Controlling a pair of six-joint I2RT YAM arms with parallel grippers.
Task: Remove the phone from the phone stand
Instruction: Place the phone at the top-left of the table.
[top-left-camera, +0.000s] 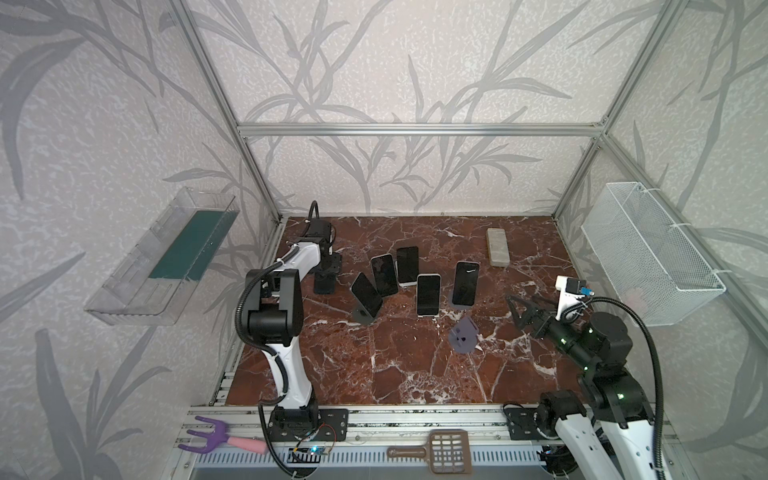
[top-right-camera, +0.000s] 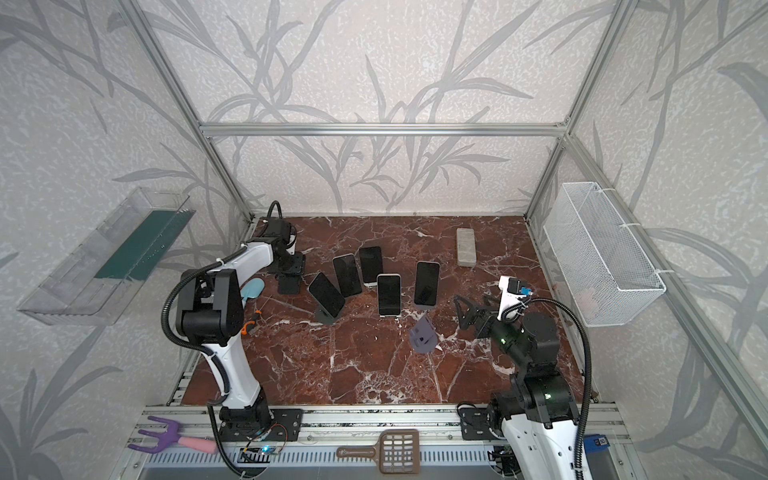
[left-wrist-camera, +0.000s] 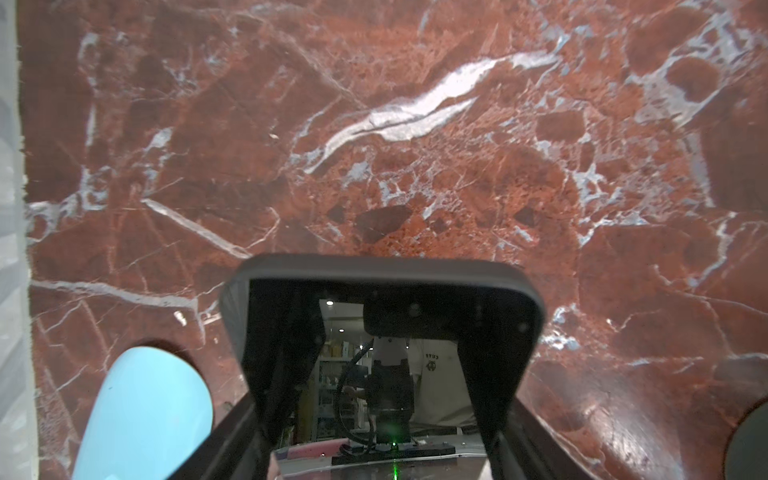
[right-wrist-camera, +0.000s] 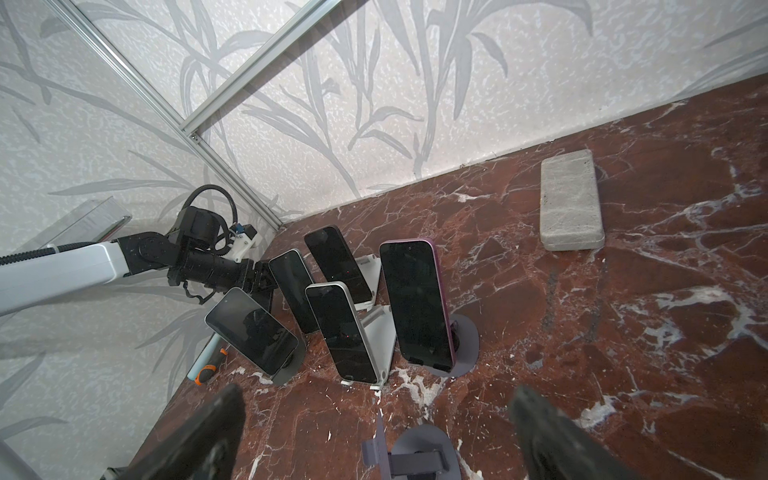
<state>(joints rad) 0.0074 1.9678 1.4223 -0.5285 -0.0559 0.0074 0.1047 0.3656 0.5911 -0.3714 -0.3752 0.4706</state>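
1. Closest to the lens: black-screened phone in a dark grey case (left-wrist-camera: 386, 332), lower centre of the left wrist view, sitting between the jaws of the left gripper (top-left-camera: 328, 271). Fingers (left-wrist-camera: 237, 444) flank its long edges at about phone width, so it reads as clamped.
2. In both top views that phone hangs left of centre, at the left end of the phone cluster, with no stand visible under it. Can't tell if its lower edge touches the red-brown marble tabletop (left-wrist-camera: 415, 124).
3. Progress, my read: lift-off is done; set-down and release are left. Empty: grey-purple plastic phone stand with a round base (top-left-camera: 464, 334), right of centre. The five other dark-screened phones (top-left-camera: 428, 295) sit propped on stands mid-frame.
4. Left arm: reaches from its lower-left base up to the table's back-left area, wrist bent down over the phone.
5. Right arm: low, from the lower-right base. The right gripper (right-wrist-camera: 376, 395) is aimed at the cluster, fingers spread wide with nothing between them, near the empty stand.
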